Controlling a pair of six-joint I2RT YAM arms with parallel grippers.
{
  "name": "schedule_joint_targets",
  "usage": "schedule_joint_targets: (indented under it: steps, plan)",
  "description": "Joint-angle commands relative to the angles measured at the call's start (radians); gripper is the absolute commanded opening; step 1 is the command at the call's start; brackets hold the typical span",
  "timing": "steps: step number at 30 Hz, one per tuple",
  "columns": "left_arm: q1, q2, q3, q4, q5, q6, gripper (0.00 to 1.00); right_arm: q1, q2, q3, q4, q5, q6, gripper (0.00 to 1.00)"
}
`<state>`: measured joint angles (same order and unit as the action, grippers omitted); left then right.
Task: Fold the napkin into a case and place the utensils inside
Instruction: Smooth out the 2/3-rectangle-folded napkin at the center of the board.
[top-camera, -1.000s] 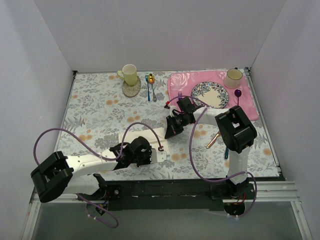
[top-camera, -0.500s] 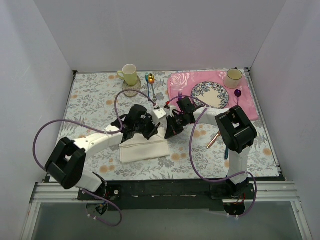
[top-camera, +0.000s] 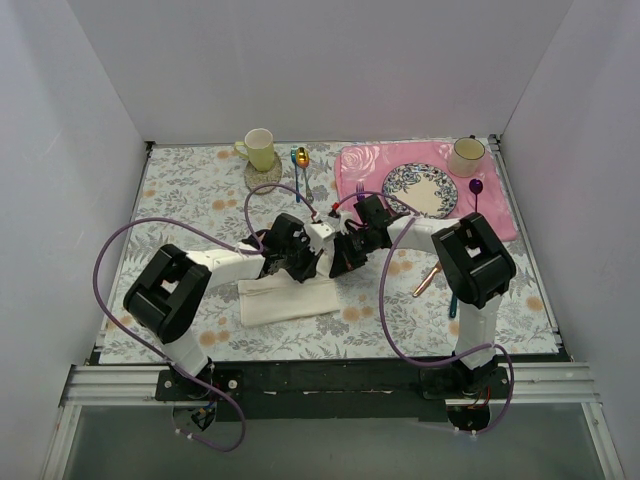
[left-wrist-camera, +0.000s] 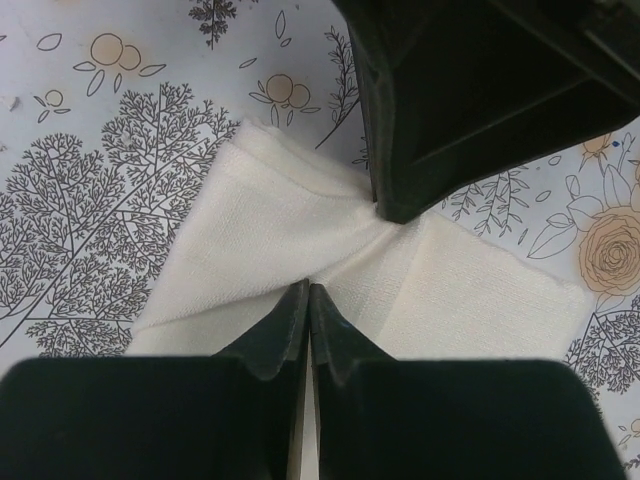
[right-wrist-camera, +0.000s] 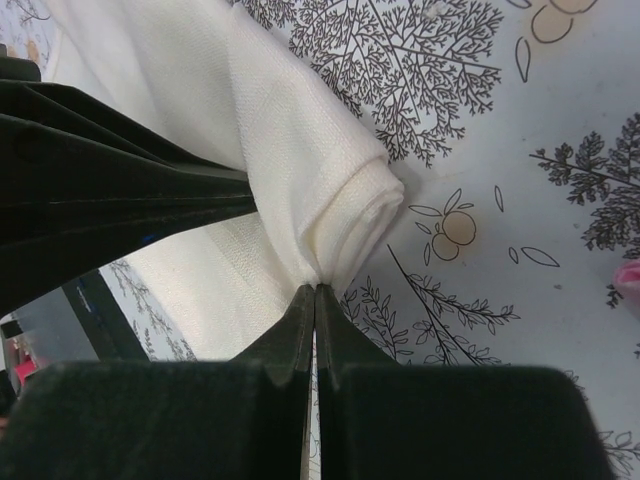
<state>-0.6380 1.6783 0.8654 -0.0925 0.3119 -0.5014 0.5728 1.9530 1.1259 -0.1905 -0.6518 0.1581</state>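
Both your grippers meet at the far right corner of the napkin (top-camera: 285, 300), which lies as a folded band on the table (top-camera: 190, 215) in front of the arm bases. Your left gripper (left-wrist-camera: 307, 295) is clamped on a pinch of cloth. Your right gripper (right-wrist-camera: 315, 290) is clenched on the rolled edge just beside it. Holding one corner from two sides looks meant to keep the layers together while the fold is set. The knife (top-camera: 427, 281) and spoon (top-camera: 452, 306) lie untouched near the right arm, outside the napkin. A second ago your left arm lay low along the napkin's near side. It has since swung up to this corner, while the right arm has not shifted.
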Motion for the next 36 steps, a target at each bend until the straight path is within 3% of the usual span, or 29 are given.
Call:
schedule_joint_targets:
  steps: [1,6,13,21,29,31,32,36]
  plan:
    - [0.0,0.0,-0.032,-0.006,0.004,0.029,0.01,0.027,-0.008,-0.06,-0.098,0.141,-0.042,0.01]
    - [0.003,-0.089,-0.085,0.03,0.027,0.021,0.0,0.027,0.0,-0.028,-0.138,0.146,-0.049,0.01]
    - [0.037,-0.117,0.063,-0.052,0.047,-0.054,0.01,0.025,0.049,-0.035,-0.127,0.162,-0.055,0.01]
    - [0.038,0.011,0.152,-0.056,0.05,-0.083,0.01,0.025,0.035,-0.052,-0.11,0.17,-0.055,0.01]
    - [0.037,0.093,0.057,-0.024,0.026,-0.091,0.0,0.029,0.003,-0.066,-0.09,0.149,-0.029,0.02]
    - [0.038,0.106,0.035,-0.016,0.007,-0.091,0.0,0.025,-0.032,-0.071,-0.081,0.13,-0.025,0.09]
    - [0.037,0.113,0.029,-0.004,0.006,-0.089,0.0,0.021,-0.054,-0.077,-0.072,0.121,-0.025,0.2]
    - [0.038,0.129,0.023,0.002,0.001,-0.094,0.0,0.004,-0.253,-0.129,0.032,0.089,-0.009,0.42]
